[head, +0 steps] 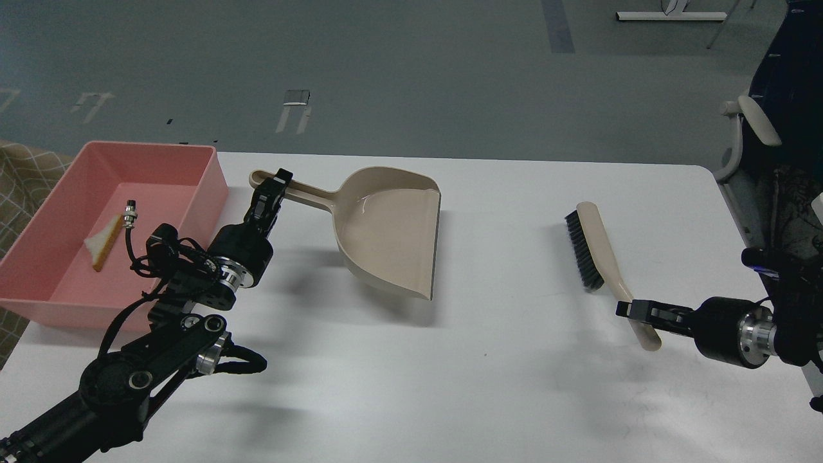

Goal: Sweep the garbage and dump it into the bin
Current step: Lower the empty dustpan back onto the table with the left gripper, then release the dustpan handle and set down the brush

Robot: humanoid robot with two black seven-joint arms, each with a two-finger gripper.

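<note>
White desk point(488, 360), grey floor behind. Pink bin point(193, 168) at desk's far left corner; bread slice point(103, 242) lies inside. Left gripper point(275, 188) clamps dustpan point(392, 231) handle. Right gripper point(633, 310) grips brush point(595, 247) handle near right edge.

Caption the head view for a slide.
Bread slice lies in the pink bin; grippers meet the empty dustpan and brush handles.

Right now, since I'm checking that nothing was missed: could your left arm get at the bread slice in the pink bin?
Probably yes: the bread slice lies uncovered in the open pink bin, just left of the left gripper, which is at the dustpan handle.
</note>
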